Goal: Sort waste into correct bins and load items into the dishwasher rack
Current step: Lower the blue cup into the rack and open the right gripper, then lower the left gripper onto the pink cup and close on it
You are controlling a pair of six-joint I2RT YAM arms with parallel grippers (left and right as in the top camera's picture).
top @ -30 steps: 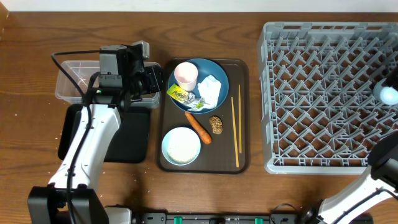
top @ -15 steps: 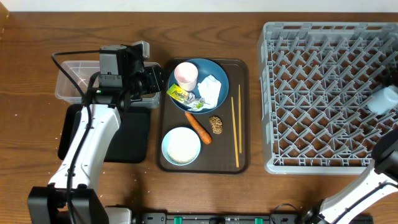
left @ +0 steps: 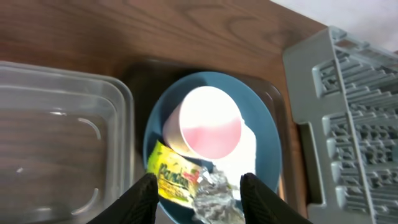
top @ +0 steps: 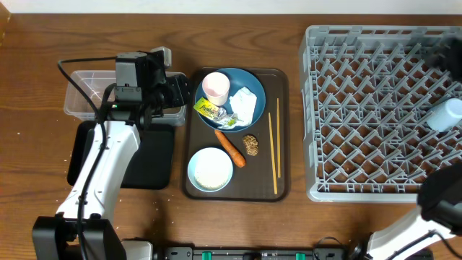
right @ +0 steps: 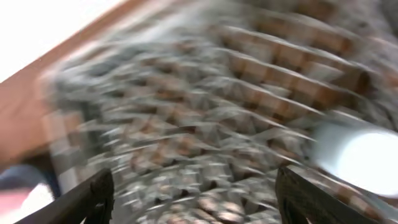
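My left gripper (left: 198, 190) is open and hovers over the dark-blue bowl's (top: 254, 81) left rim. The yellow-green wrapper (left: 173, 178) lies below, between its fingers, ungripped. Also in the bowl are the pale-pink cup (top: 216, 88) and the crumpled white napkin (top: 245, 104). On the brown serving tray (top: 283, 189) lie the carrot (top: 230, 148), a brown food piece (top: 251, 144), the chopsticks (top: 274, 153) and a white bowl of rice (top: 210, 170). My right gripper (right: 194, 186) is open and empty above the grey dishwasher rack (top: 375, 108), its view blurred. The light-blue cup (top: 447, 114) rests in the rack.
The clear tub (top: 81, 92) stands left of my left gripper, with the black tray (top: 148, 162) in front of it under the left arm. The rack fills the table's right side. Bare wood lies between serving tray and rack.
The right gripper opened wide and left the light-blue cup in the rack, then swung away fast. The left gripper's jaws widened over the wrapper. The left arm stayed put.
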